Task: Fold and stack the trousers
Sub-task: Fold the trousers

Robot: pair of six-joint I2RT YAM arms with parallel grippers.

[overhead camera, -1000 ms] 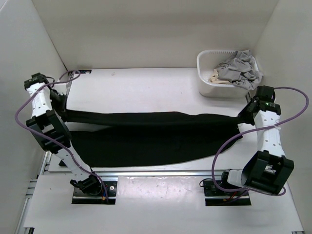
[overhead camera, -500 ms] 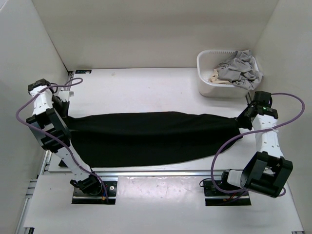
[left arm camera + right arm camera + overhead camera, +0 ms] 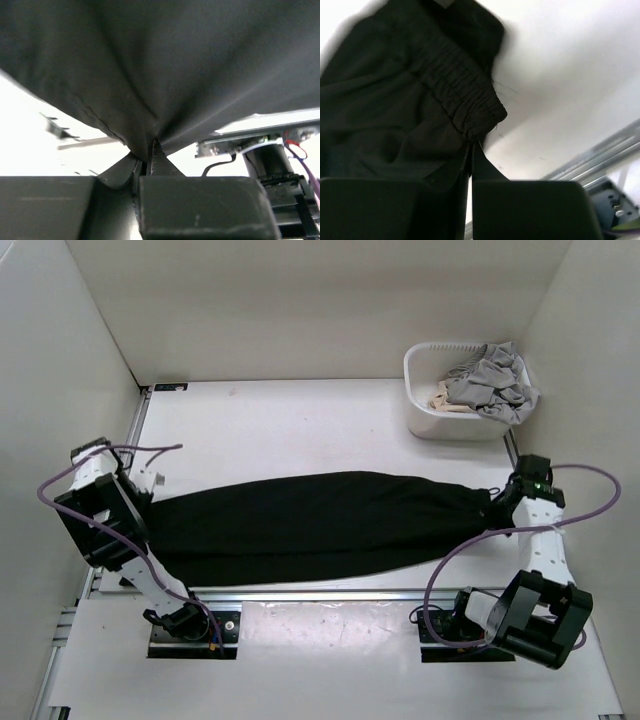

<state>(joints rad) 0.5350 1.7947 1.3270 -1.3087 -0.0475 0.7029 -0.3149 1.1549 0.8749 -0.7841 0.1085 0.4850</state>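
White tabletop (image 3: 300,425), walled on three sides, carries the pair of plain black, soft matte long trousers (image 3: 320,525), stretched from one gripper across to the other. At one end the left gripper (image 3: 150,156) has its jaws pinched together on a bunched fold, with fabric fanning out above it. The right gripper (image 3: 471,146) is clamped on the gathered elastic waistband just ahead of its fingertips. Beyond the right gripper, farther from the arm bases, sits a white plastic basket (image 3: 425,420) holding a light grey garment (image 3: 490,380). I judge the step in hand to be the lengthwise fold. The next move calls for lowering both ends evenly, cloth taut, before letting go.
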